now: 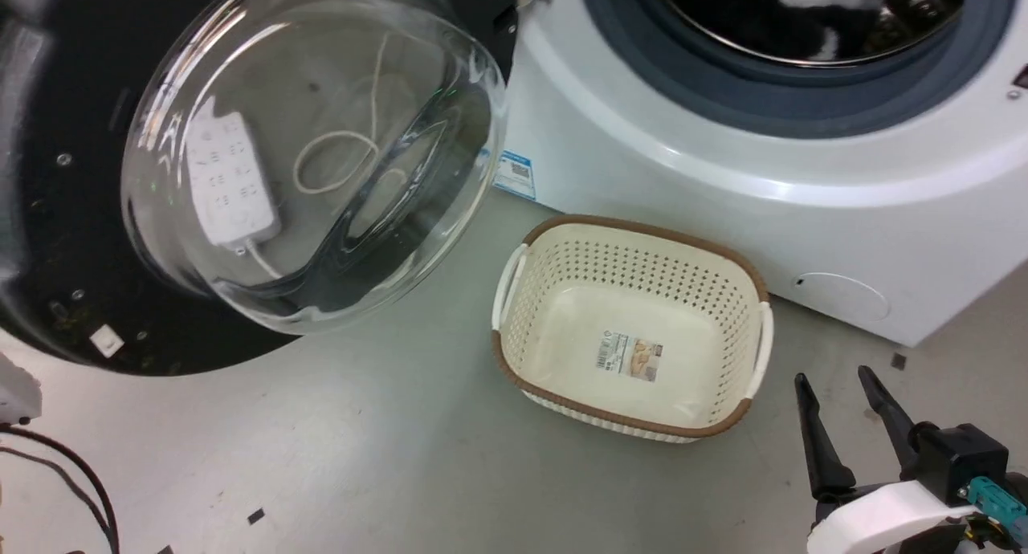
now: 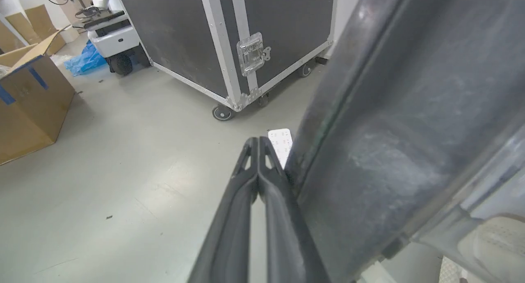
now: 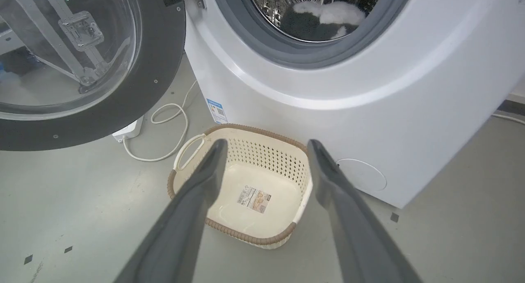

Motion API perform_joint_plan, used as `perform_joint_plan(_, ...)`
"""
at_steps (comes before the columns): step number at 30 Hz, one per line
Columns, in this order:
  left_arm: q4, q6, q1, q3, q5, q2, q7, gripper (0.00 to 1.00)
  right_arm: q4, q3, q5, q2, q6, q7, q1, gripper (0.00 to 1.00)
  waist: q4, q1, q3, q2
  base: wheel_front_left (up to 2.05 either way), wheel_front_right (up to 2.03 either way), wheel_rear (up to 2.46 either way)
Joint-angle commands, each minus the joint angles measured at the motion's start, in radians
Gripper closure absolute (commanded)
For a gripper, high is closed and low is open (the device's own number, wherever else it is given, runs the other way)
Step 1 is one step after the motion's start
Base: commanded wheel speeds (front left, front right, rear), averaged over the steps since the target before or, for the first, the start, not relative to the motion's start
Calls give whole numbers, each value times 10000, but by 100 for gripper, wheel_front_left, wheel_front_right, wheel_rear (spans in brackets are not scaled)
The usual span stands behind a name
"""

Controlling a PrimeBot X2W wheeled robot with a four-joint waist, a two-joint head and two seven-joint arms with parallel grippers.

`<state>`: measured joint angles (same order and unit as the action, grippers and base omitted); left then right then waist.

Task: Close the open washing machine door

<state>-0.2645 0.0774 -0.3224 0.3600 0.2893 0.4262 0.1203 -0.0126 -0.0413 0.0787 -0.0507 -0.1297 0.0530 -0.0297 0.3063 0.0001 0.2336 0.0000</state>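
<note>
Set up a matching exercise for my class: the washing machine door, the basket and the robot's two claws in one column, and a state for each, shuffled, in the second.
Column one
1. washing machine door
2. basket
3. left claw
4. right claw

Column two
A. fingers spread apart
B. swung open
C. fingers pressed together
D. holds no laundry

Pairs: 1-B, 2-D, 3-C, 4-A

Grey floor (image 1: 401, 450), cream basket (image 1: 562, 269), white power strip (image 3: 128, 130), washing machine (image 1: 683, 177)
</note>
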Motion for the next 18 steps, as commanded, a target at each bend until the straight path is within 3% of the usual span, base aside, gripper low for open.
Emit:
perform_joint_plan(1, -156, 104, -204, -200, 291, 199, 210, 100, -48, -16, 38, 4, -7, 22, 101, 0, 83, -1, 22, 0, 0, 0, 0)
perform_joint_plan(9, 457, 202, 359, -2477, 2475, 1474, 1805, 100, 311, -8, 436, 4, -8, 360, -32, 0, 493, -1, -344, 0, 0, 0, 0)
perform_joint_plan(18, 2505, 301, 952, -5176, 5143, 2813, 3985, 100, 1218, 96, 1137, 4, -8, 1101, -81, 0, 972, -1, -1154, 0, 0, 0, 0)
